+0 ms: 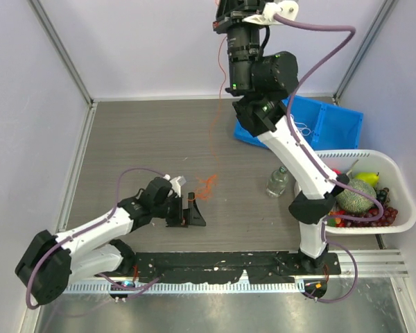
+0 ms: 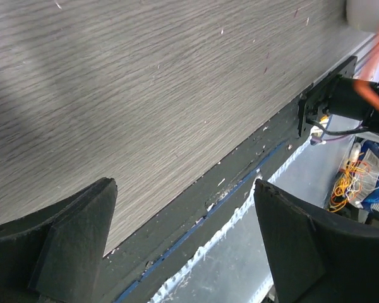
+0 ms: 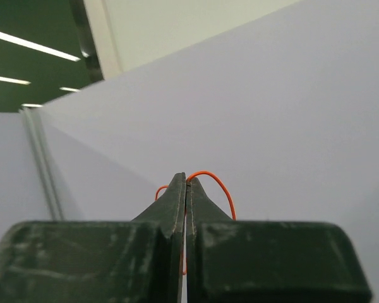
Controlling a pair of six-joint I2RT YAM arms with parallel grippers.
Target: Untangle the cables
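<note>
High above the grey wood-grain tabletop, the right pincer is clamped shut on a thin red-orange cable, a small loop of which pokes out past the closed tips in the right wrist view. Seen from overhead, the cable hangs as a fine line from the raised right arm down to a small red-orange clump lying near the middle of the tabletop. The left pincer sits low, just beside the clump on its near-left side. Its wrist view shows the jaws spread wide with only bare wood grain, the table's edge and the grey surface beyond between them, so it grips nothing.

The step in hand looks like drawing one strand out of the knot by lifting it. To do that well, the clump probably needs an anchor. The left pincer should shift over the bunch and close on its body, not on the rising strand, so that the lift pulls cord through the tangle and does not hoist the whole lot. The right arm would do best to rise slowly. The cord is thin and held only at the very tips, so a jerk could slip it free or cinch the knot tighter. If the clump starts to lift, slackening and re-gripping lower seems wiser than pulling harder.

A blue plastic bin, a white basket of fruit and a clear bottle stand well apart to the right. A thin white squiggle in the bin may be another cable, but it is too small to tell.
</note>
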